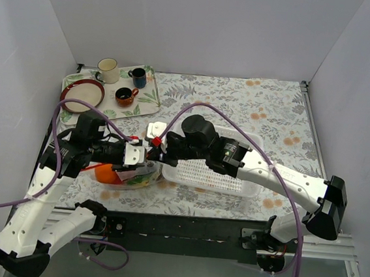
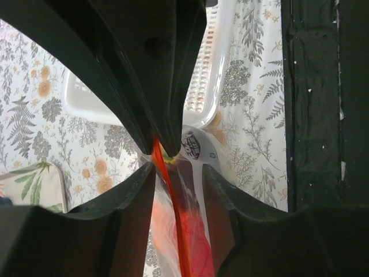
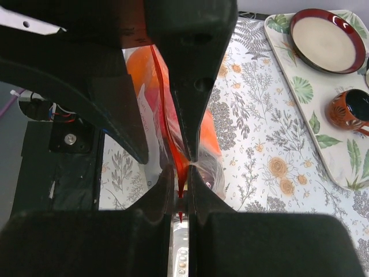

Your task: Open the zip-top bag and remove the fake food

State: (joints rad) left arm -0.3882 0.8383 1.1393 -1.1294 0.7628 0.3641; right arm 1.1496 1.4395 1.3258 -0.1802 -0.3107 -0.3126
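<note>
Pinching hard, the right gripper point(image 3: 180, 173) has its two fingers pressed together on the thin orange-red zipper strip point(image 2: 176, 231) at the mouth of the zip-top bag point(image 1: 132, 176), and in its own wrist view the strip disappears straight down into that closed nip

Facing it, the left gripper point(image 2: 177, 170) comes in tip to tip from the other side, fingers standing apart with the strip and the clear film running up between them; whether the pads touch the plastic, I can't tell

Below the two grippers the bag sits on the near left part of the floral tablecloth point(image 1: 272, 114), just beside the left end of the white mesh basket point(image 1: 233, 182)

Inside the bag is the fake food point(image 1: 108, 173): an orange piece shows plainly from above, with red and a bit of green blurred through the film

Further out, at the far left corner, a leaf-print tray point(image 1: 146, 102) carries a red-rimmed plate point(image 1: 82, 94), a cream mug point(image 1: 107, 70), a dark blue mug point(image 1: 138, 77) and an orange-brown mug point(image 1: 125, 96), all well apart from the bag
</note>
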